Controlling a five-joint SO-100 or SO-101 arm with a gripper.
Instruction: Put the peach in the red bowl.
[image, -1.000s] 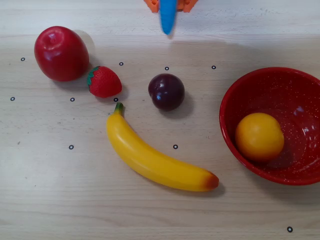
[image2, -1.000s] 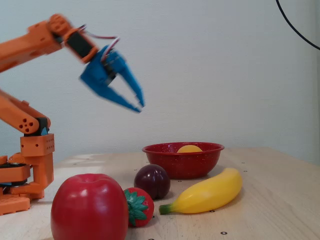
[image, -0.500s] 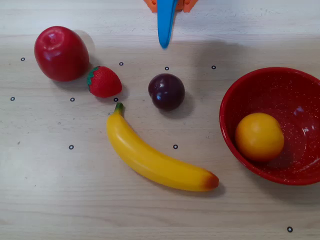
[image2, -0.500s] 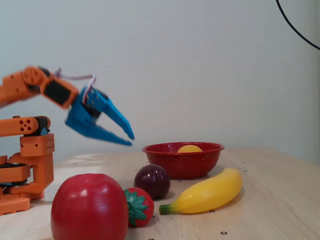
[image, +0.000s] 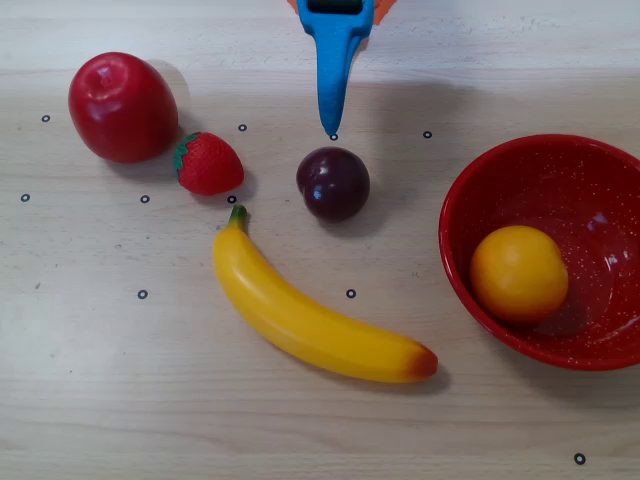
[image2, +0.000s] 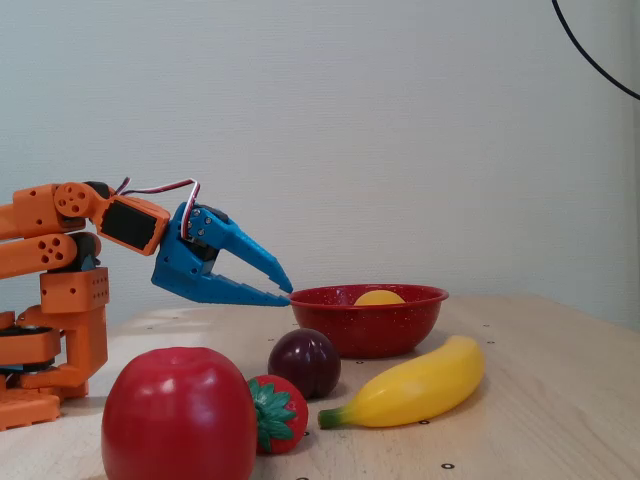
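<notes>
The peach (image: 518, 272) is a round orange-yellow fruit lying inside the red bowl (image: 600, 180) at the right of the overhead view. In the fixed view only the peach's top (image2: 379, 297) shows above the rim of the red bowl (image2: 365, 328). My blue gripper (image: 332, 130) comes in from the top edge, well to the left of the bowl. In the fixed view the gripper (image2: 287, 293) hovers above the table just beside the bowl's rim. Its jaws meet at the tips and hold nothing.
A dark plum (image: 333, 183) lies just below the gripper tip. A banana (image: 310, 320) lies in the front middle. A strawberry (image: 208, 163) and a red apple (image: 122, 107) are at the left. The orange arm base (image2: 60, 300) stands at the left of the fixed view.
</notes>
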